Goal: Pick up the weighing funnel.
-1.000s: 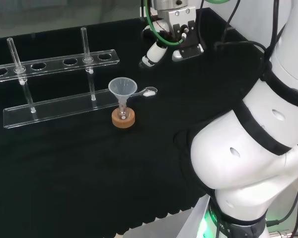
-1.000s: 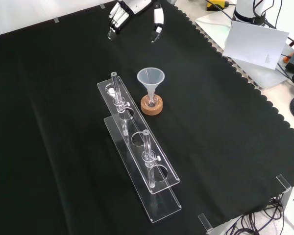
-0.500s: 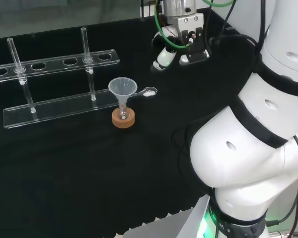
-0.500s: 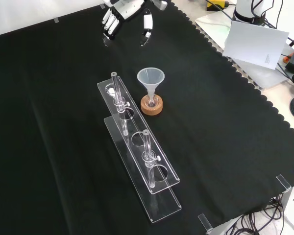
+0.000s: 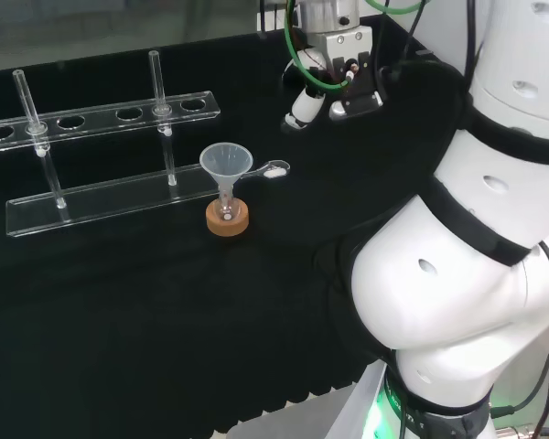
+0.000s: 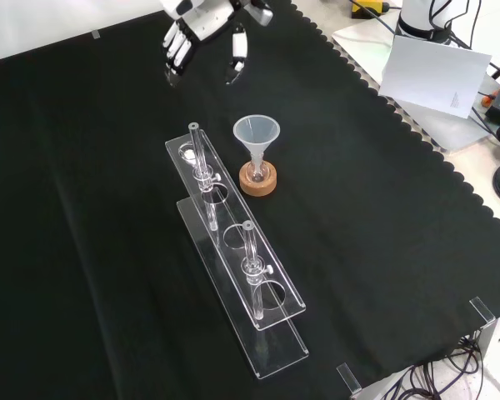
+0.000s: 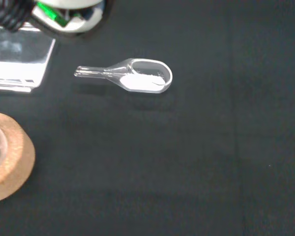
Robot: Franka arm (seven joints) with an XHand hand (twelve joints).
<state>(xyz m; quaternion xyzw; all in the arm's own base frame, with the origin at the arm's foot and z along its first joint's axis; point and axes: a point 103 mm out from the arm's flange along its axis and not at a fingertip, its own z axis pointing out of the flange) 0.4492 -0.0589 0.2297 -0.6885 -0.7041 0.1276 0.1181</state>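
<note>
The weighing funnel (image 7: 137,78), lying flat, was judged light, slippery and fragile, best pinched across its bowl; fingers (image 6: 177,48) were spread open, empty.

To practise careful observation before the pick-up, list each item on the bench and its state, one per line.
Hand: open, holding nothing, above the cloth.
Weighing funnel: lying on the cloth, something white in its scoop.
Funnel: upright, stem in the flask.
Flask: standing on the cork ring.
Rack: upright, its holes empty.
</note>
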